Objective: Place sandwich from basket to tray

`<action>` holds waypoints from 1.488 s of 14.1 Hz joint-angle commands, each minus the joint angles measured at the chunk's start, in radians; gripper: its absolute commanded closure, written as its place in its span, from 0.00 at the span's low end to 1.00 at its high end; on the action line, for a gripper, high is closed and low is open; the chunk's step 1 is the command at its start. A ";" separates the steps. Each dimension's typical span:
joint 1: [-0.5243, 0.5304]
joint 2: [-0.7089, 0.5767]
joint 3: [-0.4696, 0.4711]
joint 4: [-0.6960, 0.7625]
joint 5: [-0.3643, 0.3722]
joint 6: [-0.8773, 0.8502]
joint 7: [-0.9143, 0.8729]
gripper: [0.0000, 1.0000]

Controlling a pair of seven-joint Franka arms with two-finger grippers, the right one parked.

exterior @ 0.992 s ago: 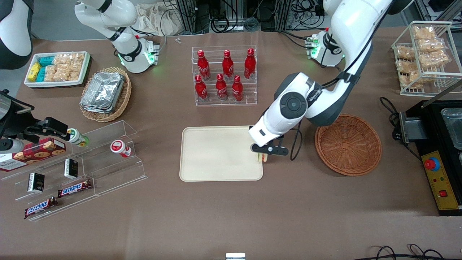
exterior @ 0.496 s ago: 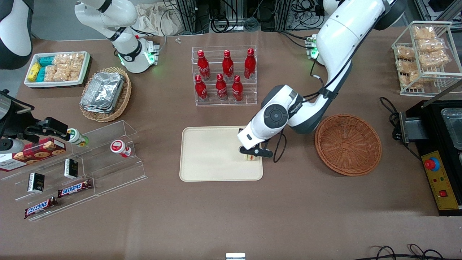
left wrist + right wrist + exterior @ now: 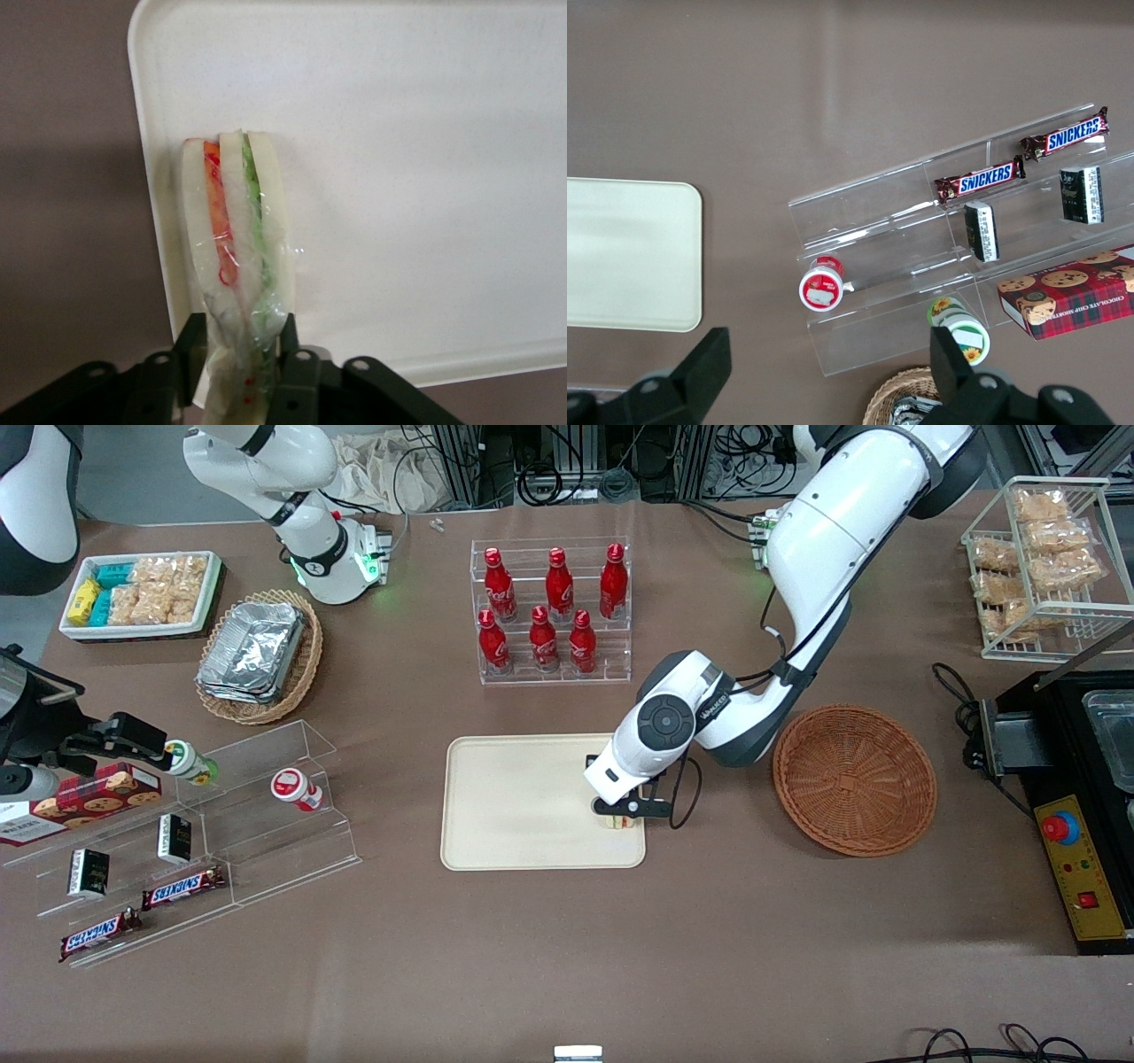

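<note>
1. Gripper (image 3: 619,813) hangs low over the tray (image 3: 523,802), at its edge nearest the basket (image 3: 855,779); the jaws are opening around the sandwich (image 3: 235,257)
2. Sandwich stands on edge between the jaws, wrapped in film, just inside the tray rim
3. Basket stands empty, well apart from the jaws
4. Risk: released on edge so near the rim, the wedge may topple onto the tabletop (image 3: 709,921)
</note>
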 commanded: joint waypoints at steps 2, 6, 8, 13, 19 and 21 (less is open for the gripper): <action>-0.001 -0.080 0.007 0.026 0.011 -0.129 -0.039 0.00; 0.059 -0.255 0.007 0.016 0.014 -0.379 -0.018 0.00; 0.096 -0.321 0.010 0.010 0.014 -0.467 0.046 0.00; 0.280 -0.464 0.009 -0.047 -0.001 -0.586 0.341 0.00; 0.516 -0.581 0.009 -0.063 0.000 -0.677 0.620 0.00; 0.548 -0.596 0.010 -0.031 0.014 -0.705 0.625 0.00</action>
